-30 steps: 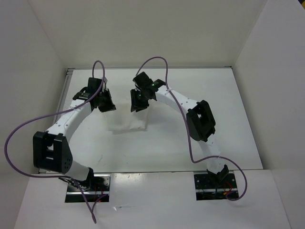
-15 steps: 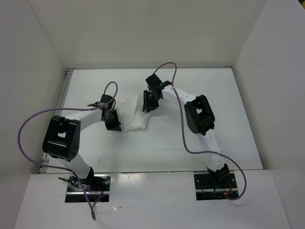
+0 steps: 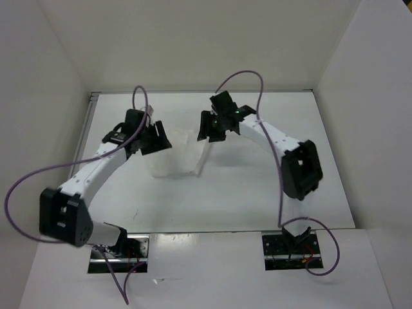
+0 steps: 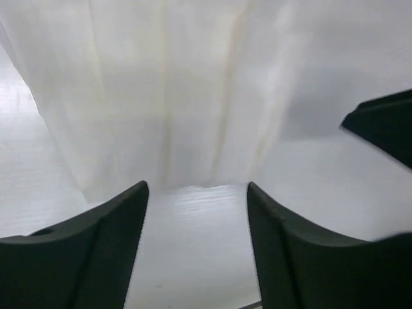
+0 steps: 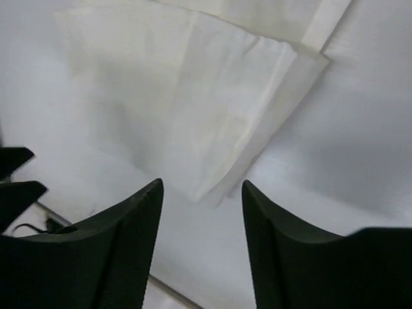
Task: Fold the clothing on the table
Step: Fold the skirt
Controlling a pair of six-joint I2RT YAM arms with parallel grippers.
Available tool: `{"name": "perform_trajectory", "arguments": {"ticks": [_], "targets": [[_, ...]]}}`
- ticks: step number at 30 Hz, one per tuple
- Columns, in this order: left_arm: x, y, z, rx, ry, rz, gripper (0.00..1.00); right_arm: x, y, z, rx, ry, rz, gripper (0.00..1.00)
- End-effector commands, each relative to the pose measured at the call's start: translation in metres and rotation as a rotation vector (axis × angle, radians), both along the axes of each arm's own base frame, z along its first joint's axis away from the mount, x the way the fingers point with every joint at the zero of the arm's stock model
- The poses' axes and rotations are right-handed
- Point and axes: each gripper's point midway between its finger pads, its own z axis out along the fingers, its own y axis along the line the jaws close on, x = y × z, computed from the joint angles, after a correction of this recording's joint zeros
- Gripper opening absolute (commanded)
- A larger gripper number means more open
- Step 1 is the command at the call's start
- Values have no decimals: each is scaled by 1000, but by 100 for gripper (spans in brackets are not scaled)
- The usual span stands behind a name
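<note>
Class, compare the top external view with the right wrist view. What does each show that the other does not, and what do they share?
Only the top external view shows both arms whole, their purple cables, and the left claw and right claw flanking the clothing. Only the right wrist view shows the clothing's layered, folded corner close up, with nothing between that claw's open fingers. Both show the white clothing lying on the table.

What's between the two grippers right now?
Only the clothing, lying folded on the table between the left gripper and the right gripper. The top view shows it.
</note>
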Motion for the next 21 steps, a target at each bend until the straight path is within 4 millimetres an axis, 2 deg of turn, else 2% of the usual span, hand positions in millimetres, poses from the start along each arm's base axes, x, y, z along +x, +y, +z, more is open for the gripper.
{"name": "perform_trajectory", "arguments": {"ticks": [1,2,3,4,5,6,7,8,9,10,11,12,13,14,18,21], "targets": [[-8,8,83,-3,-232,-21,72,-8,-26,97,86,-218,-54,61],[-15,6,83,-22,-232,-39,77,-16,-38,85,73,-201,-67,65],[-24,4,91,-61,-246,-29,79,-25,-48,100,90,-229,-77,69],[-30,2,92,-89,-248,-28,79,-30,-55,100,100,-231,-82,71],[-41,2,74,-107,-210,-22,79,-42,-60,84,91,-201,-73,74],[-54,-4,85,-159,-253,-35,82,-50,-69,93,104,-223,-83,78],[-62,-3,81,-197,-234,3,82,-58,-71,90,105,-213,-76,82],[-70,-2,78,-217,-239,18,82,-67,-76,76,97,-188,-83,83],[-86,5,71,-225,-246,46,82,-76,-78,81,119,-191,-83,83],[-94,9,69,-245,-241,87,82,-81,-79,80,135,-190,-82,90],[-106,15,79,-266,-294,106,83,-89,-83,67,128,-166,-89,91],[-115,22,74,-256,-284,138,83,-96,-86,72,147,-171,-102,91],[-122,24,70,-264,-280,147,83,-100,-89,69,145,-168,-103,91],[-129,28,81,-285,-328,162,85,-107,-92,59,139,-141,-113,91],[-137,28,80,-321,-327,187,85,-120,-104,53,126,-134,-129,93],[-136,26,66,-322,-273,197,82,-126,-108,51,113,-125,-123,93]]}}
